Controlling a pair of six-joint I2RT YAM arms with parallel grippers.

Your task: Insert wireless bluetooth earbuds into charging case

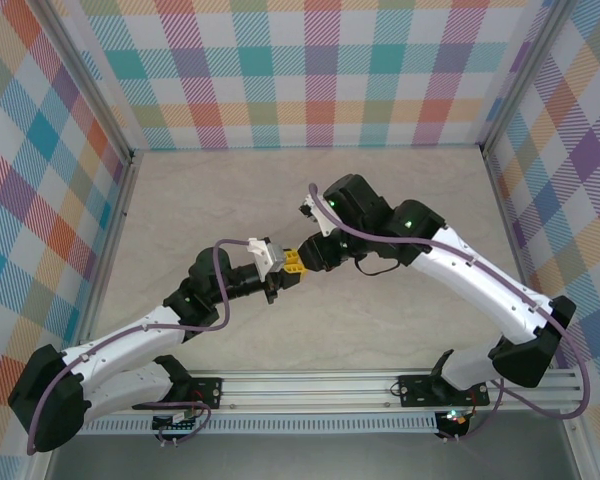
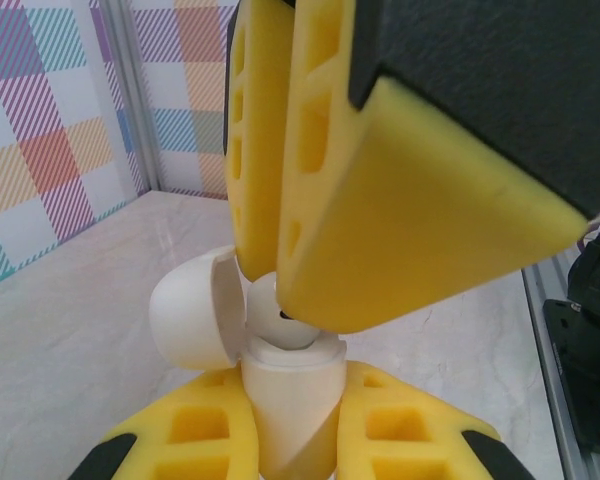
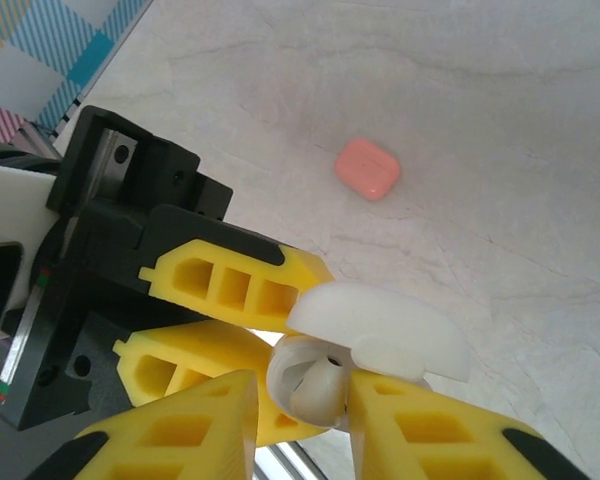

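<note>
A white charging case [image 2: 290,400] stands upright in my left gripper [image 2: 290,392], which is shut on its body, high over the table. Its lid [image 2: 190,320] is swung open to the left. A white earbud [image 2: 280,322] sits in the mouth of the case. My right gripper [image 3: 302,385] comes down over it, meeting the left gripper [image 1: 293,262] at mid-table. In the right wrist view the earbud [image 3: 325,385] lies against one finger, with a narrow gap to the other. The open lid [image 3: 380,325] hangs just above it.
A closed coral-pink case [image 3: 367,168] lies on the pale marbled tabletop [image 3: 500,120] below the grippers. Checked walls [image 1: 40,150] close in the left, back and right. A metal rail [image 1: 310,385] runs along the near edge.
</note>
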